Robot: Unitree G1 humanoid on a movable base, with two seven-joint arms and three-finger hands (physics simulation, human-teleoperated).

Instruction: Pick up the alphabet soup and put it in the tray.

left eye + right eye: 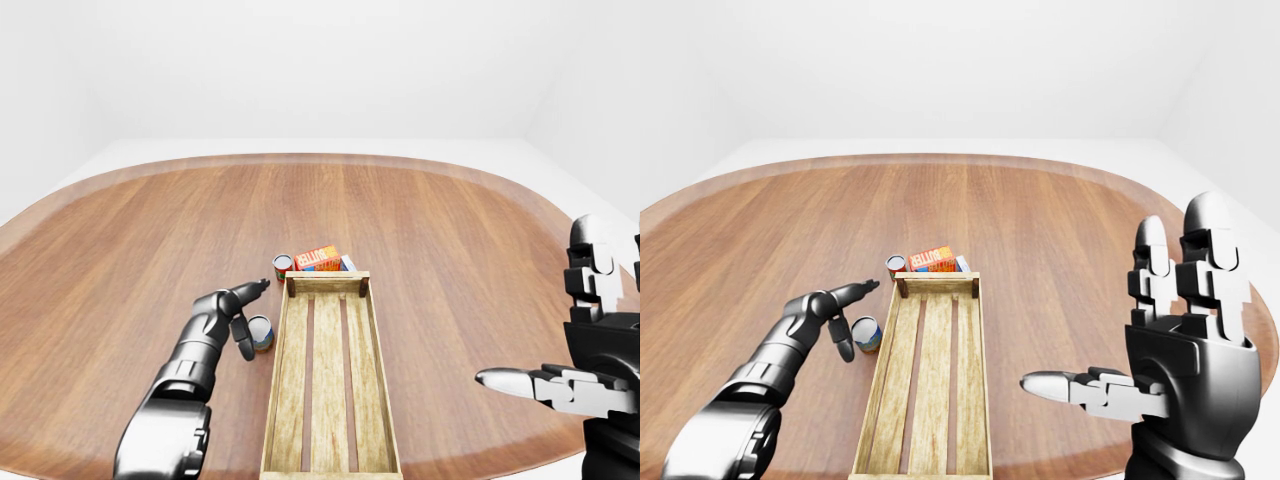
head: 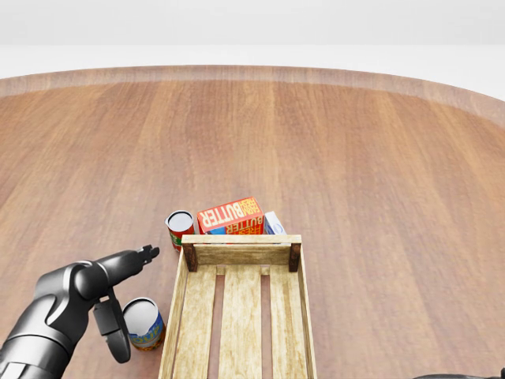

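My left hand (image 2: 118,296) is spread open over the wooden counter (image 2: 379,158), one finger stretched toward the far end and another hanging down just beside the blue-labelled can (image 2: 144,323). I can't tell whether that finger touches it; nothing is gripped. The can stands upright on the counter, just left of the wooden tray (image 2: 241,316), outside its wall. I take the blue-labelled can for the alphabet soup; the red-labelled can (image 2: 180,227) at the tray's far left corner stands upright beside the butter box (image 2: 230,215), clear of my fingers. A small blue-and-white carton (image 2: 274,223) sits right of the box. My right hand (image 1: 1160,375) is held up, fingers fully extended, empty, well right of the tray.
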